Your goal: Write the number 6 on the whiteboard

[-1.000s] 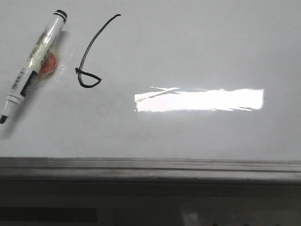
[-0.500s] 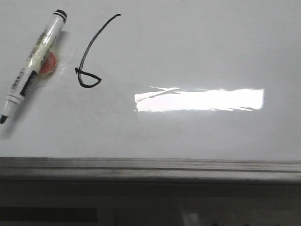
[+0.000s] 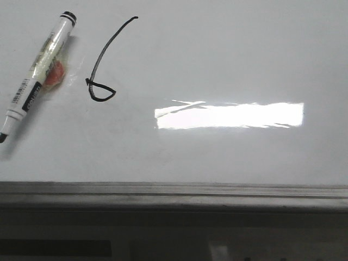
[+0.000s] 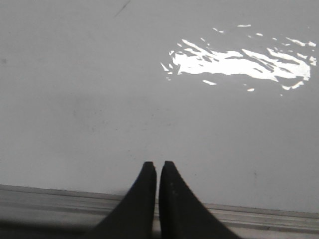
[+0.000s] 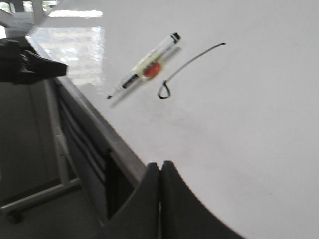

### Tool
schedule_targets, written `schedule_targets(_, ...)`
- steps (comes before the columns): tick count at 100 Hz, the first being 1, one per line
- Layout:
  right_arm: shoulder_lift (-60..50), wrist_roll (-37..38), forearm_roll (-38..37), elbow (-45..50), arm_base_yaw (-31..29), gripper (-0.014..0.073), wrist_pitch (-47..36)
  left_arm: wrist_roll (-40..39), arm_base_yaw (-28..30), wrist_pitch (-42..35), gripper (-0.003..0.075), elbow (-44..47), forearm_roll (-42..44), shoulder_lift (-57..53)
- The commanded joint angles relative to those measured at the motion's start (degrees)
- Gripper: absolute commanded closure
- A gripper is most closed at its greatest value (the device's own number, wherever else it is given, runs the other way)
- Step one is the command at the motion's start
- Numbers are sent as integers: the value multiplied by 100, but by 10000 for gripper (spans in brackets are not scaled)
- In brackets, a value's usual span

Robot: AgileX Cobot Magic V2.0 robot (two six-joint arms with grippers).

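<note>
At the upper left of the front view a marker (image 3: 37,76) is lying flat on the whiteboard (image 3: 217,60), its black end cap pointing to the top edge and its dark tip toward the left edge. Its round white plastic barrel is carrying a black band with white letters too small to read, a barcode-like strip and an orange-red patch showing midway along. Just to its right, apart from it, the number 6 (image 3: 103,65) is sitting in thin black ink: a long curved stem running down from the upper right into a small flattened loop. Compared with the earlier front pictures, the marker and the 6 are sitting a hair further left and up; otherwise they look the same. Right of centre a bright rectangular glare (image 3: 228,115) is shining on the glossy white-grey surface. A grey metal rail (image 3: 174,191) is running along the board's lower edge.

In the left wrist view the left gripper (image 4: 158,165) is showing 2 dark tapered fingers pressed together with nothing between them, over the board beside the rail. In the right wrist view the right gripper (image 5: 160,165) is likewise closed on nothing, with the marker and the 6 well apart from it.
</note>
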Motion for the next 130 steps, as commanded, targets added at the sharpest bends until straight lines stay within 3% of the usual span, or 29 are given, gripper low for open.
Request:
schedule_targets(1, 44, 384, -456, -29, -437, 657, -597, -63, -8, -281, 741, 135, -9, -163)
schedule_targets(22, 44, 1928, -2037, 230, -1702, 657, -635, -63, -8, -281, 741, 135, -9, -163)
schedule_targets(32, 44, 2174, -2506, 338, -2181, 657, -698, -63, -8, -281, 741, 135, -9, -163)
schedule_targets(71, -774, 2520, -2506, 1228, -3875, 657, -1028, -63, -8, -281, 741, 135, -9, -163)
schedule_targets(96, -1924, 2651, -2614, 1211, -4776, 657, 865, -63, -8, -281, 741, 135, -13, -163)
schedule_targets(110, -1885, 2651, -2667, 1211, -4952, 657, 1319, -63, -8, -280, 741, 135, -23, -163)
schedule_targets(130, -1885, 2651, -2681, 1211, -4952, 657, 1320, -63, -8, -280, 741, 135, -23, -163)
